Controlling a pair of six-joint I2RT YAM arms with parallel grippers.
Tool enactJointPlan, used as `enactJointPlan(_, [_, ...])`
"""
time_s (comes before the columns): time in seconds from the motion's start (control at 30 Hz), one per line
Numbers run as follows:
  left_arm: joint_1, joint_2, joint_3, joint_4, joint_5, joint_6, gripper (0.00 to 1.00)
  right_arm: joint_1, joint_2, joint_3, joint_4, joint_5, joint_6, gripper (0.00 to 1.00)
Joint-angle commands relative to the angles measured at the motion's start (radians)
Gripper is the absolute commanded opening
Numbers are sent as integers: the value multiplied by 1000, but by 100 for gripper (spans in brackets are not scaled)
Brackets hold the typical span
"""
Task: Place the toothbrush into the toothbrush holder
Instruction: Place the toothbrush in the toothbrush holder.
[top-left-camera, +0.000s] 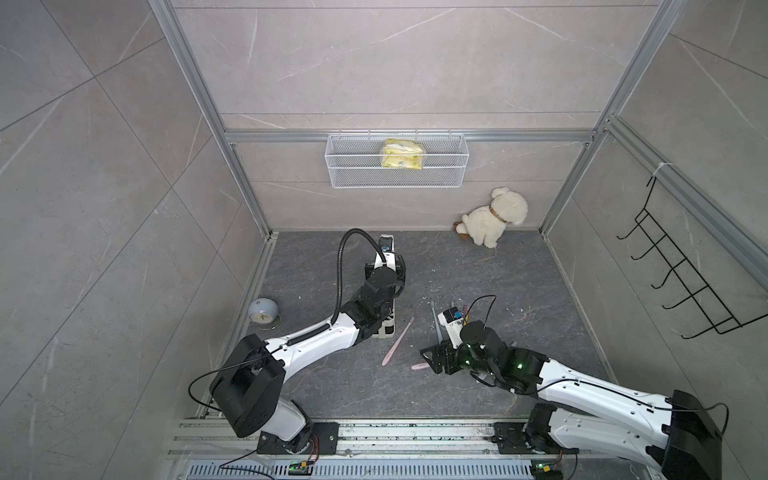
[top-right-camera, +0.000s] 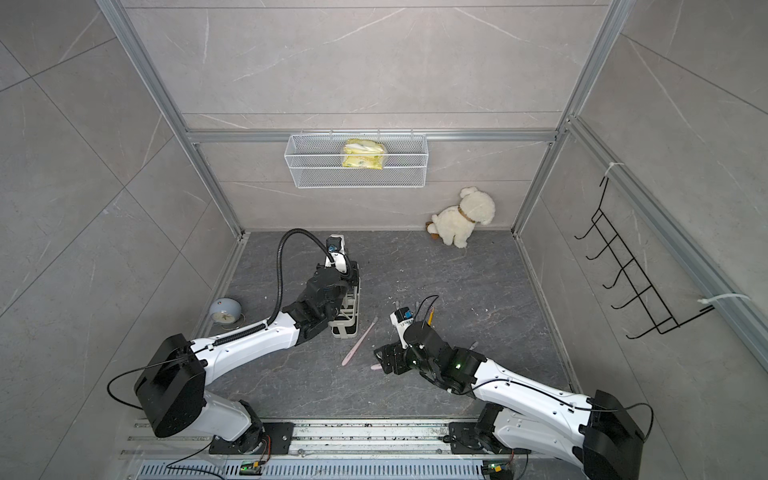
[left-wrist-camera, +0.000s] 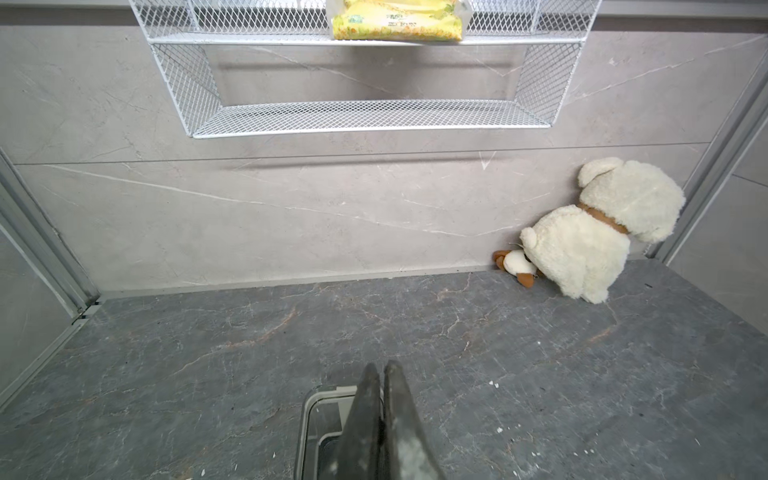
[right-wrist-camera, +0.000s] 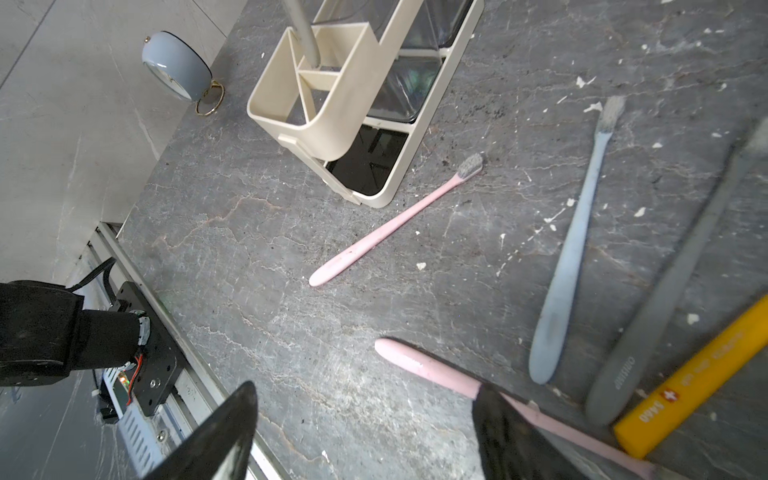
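The cream-white toothbrush holder (right-wrist-camera: 332, 104) stands on the dark floor, mostly hidden under my left arm in both top views (top-left-camera: 385, 328) (top-right-camera: 345, 326). A grey handle (right-wrist-camera: 305, 33) stands in one compartment. A pink toothbrush (right-wrist-camera: 395, 220) (top-left-camera: 398, 341) lies just beside the holder. A second pink toothbrush (right-wrist-camera: 428, 365) (top-left-camera: 419, 366) lies under one finger of my right gripper (right-wrist-camera: 365, 388), whose jaws are wide open and hold nothing. Blue (right-wrist-camera: 575, 249), grey (right-wrist-camera: 673, 291) and yellow (right-wrist-camera: 698, 374) brushes lie farther off. My left gripper (left-wrist-camera: 382, 365) is almost shut above the holder's clear cup (left-wrist-camera: 316, 415).
A blue-grey alarm clock (top-left-camera: 262, 313) sits by the left wall. A plush dog (top-left-camera: 494, 218) leans in the back right corner. A white wire basket (top-left-camera: 395, 162) with a yellow pack hangs on the back wall. Black hooks (top-left-camera: 685, 282) hang on the right wall.
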Motion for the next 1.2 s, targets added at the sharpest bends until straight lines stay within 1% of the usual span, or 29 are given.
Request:
enactJointPlan(0.0, [6, 14, -4, 161, -30, 19, 0, 4, 6, -14, 22, 35, -27, 82])
enactJointPlan(0.23, [12, 35, -113, 262, -54, -36, 0, 2, 23, -23, 31, 50, -34, 83])
enactJointPlan(0.4, [3, 93, -209, 455, -106, -33, 0, 2, 21, -35, 41, 50, -32, 83])
enactJointPlan(0.67, [-9, 233, -223, 613, -138, -43, 0, 2, -24, -65, 20, 78, -33, 83])
enactJointPlan(0.87, [-27, 271, -248, 665, -169, -38, 0, 2, -30, -80, 17, 85, -31, 83])
enactJointPlan(1.0, [-33, 260, -261, 664, -177, -27, 15, 2, -25, -83, 25, 82, -23, 83])
enactJointPlan(1.1, [-44, 236, -249, 633, -181, 14, 32, 3, -14, -84, 32, 78, -16, 83])
enactJointPlan(1.17, [-53, 219, -237, 600, -184, 38, 42, 3, -12, -87, 33, 78, -8, 83])
